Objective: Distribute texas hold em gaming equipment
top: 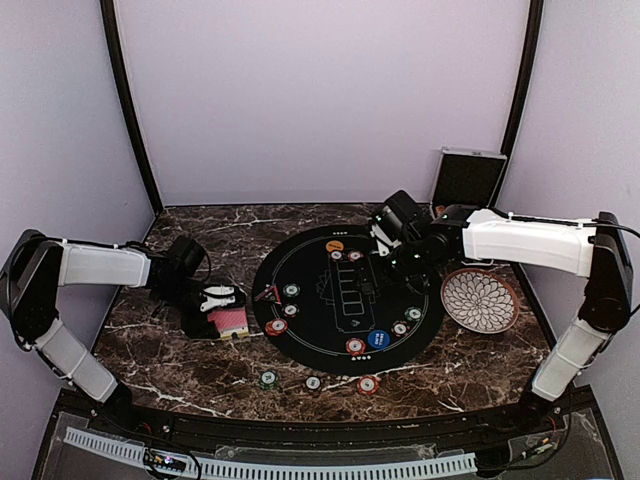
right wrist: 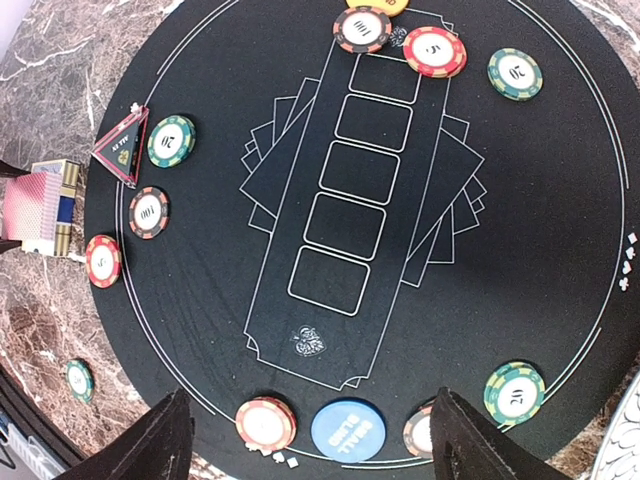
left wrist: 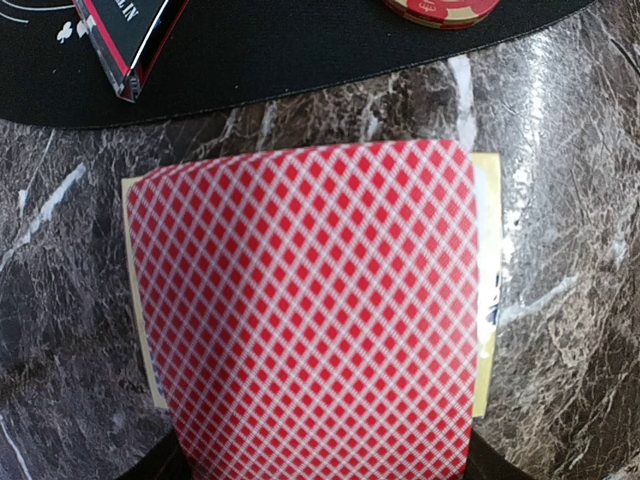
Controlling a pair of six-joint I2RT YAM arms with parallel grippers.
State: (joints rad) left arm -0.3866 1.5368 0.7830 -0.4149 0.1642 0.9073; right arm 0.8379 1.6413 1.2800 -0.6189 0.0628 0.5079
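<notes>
Top external view: the left arm reached in low from the left, its left gripper [top: 222,298] down at the card stack [top: 229,321] on the marble table [top: 470,365], just off the left edge of the round black mat [top: 320,315]. The right arm stretched in from the right, with the right gripper [top: 385,245] above the mat's far right part. Plain pale walls enclosed the table. A patterned plate [top: 481,300] lay right of the mat and a black case [top: 468,178] stood at the back. Three poker chips [top: 313,383] lay on the marble in front of the mat.

Left wrist view: the jaws were closed on a bowed red-backed card [left wrist: 310,310], raised over the stack.

Right wrist view: the fingers [right wrist: 150,440] stood wide apart with nothing between them, over the mat's near rim. A blue button [right wrist: 348,430] and an orange button [right wrist: 375,5] lay at opposite rims, with chips around the edge and a triangular marker [right wrist: 122,145] at the left.
</notes>
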